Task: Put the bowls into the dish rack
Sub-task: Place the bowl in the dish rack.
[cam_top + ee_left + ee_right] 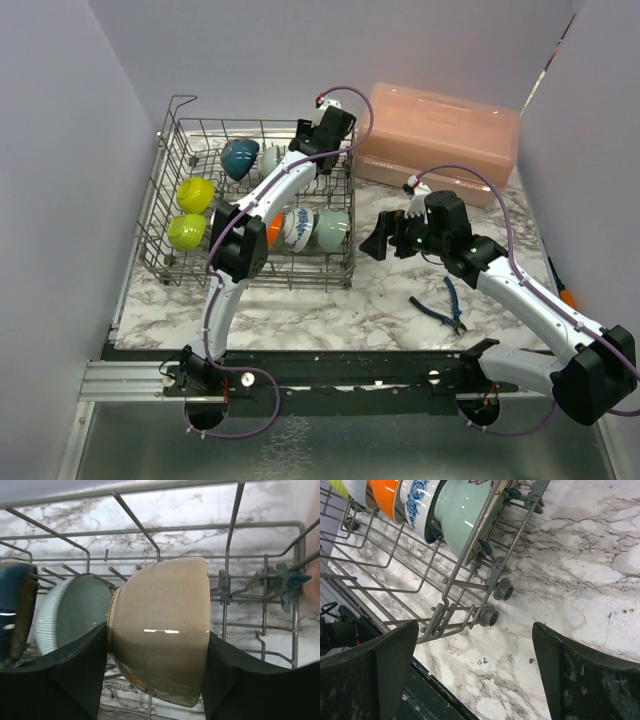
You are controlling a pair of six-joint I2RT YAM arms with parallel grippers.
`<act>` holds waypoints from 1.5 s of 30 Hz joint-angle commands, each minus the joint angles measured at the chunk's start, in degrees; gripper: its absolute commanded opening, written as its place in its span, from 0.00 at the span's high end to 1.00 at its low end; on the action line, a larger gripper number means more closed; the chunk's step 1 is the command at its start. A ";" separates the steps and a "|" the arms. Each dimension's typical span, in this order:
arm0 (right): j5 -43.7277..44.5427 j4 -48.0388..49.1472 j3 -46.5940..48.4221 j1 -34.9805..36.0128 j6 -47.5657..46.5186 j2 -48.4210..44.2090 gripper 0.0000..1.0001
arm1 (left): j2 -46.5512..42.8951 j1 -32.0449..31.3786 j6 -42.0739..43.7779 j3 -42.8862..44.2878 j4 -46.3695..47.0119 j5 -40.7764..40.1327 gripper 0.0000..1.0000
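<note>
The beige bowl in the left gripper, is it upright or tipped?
Tipped: the beige bowl sits sideways, rim vertical, between the left gripper fingers.

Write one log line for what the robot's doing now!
left fingers: holding beige bowl in rack | right fingers: open, empty, over table by rack | step: bowl not yet released

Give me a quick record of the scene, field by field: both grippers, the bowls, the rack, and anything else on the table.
Left gripper: shut on beige bowl, inside rack, back row
Right gripper: open, empty, over table right of rack
Other bowls: at least seven in rack, on edge
Neighbour of beige bowl: pale green bowl
Other items: pink box, pliers
</note>
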 commanded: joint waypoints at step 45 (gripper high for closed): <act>1.10 -2.09 1.09 0.04 -1.17 -0.81 0.00 | -5.04 3.67 -4.09 -1.09 0.35 28.12 0.11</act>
